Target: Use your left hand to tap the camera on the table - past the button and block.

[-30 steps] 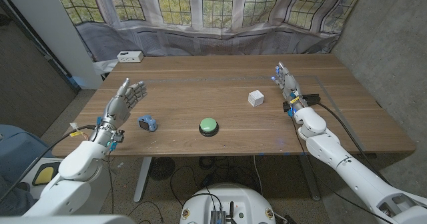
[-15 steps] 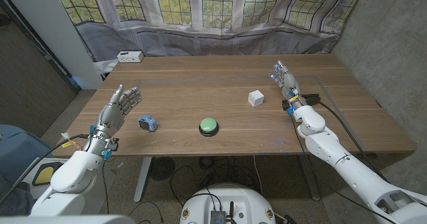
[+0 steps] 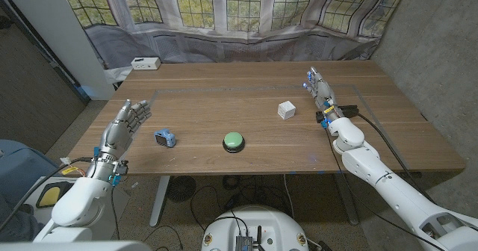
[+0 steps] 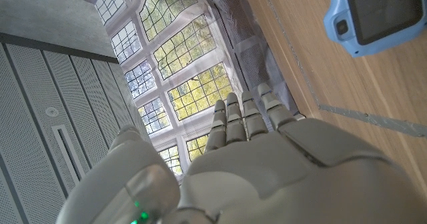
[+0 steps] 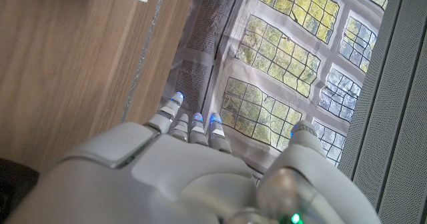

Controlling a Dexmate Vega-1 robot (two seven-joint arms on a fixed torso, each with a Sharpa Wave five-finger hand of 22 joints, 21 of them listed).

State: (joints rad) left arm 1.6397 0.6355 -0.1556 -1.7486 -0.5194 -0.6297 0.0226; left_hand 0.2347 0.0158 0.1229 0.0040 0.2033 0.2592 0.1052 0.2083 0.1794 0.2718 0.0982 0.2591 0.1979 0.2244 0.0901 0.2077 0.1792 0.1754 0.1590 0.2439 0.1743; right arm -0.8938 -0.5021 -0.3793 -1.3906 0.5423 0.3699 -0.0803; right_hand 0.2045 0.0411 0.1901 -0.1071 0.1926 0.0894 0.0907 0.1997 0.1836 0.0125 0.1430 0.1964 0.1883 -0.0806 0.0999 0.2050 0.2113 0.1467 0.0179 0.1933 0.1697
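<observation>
- While the left hand (image 3: 127,122) hangs over the table's left edge with nothing in it, its fingers (image 3: 139,107) are spread and loosely extended, apart from everything.
- The small blue camera (image 3: 165,138) lies on the wooden table (image 3: 246,94) just off those fingertips, to their inner side and a little nearer the robot; the left wrist view shows its dark screen (image 4: 382,12) facing the robot beyond the extended fingers (image 4: 241,117).
- The green button (image 3: 234,141) sits farther out from the left fingers, past the camera, on its black base.
- The white block (image 3: 286,110) stands farther still, close to the right hand's fingers (image 3: 313,82).
- The right hand (image 3: 321,96) stands on edge near the table's right side, fingers straight and released, holding nothing.
- A white box (image 3: 145,63) rests at the far left corner, well beyond the left fingertips.
</observation>
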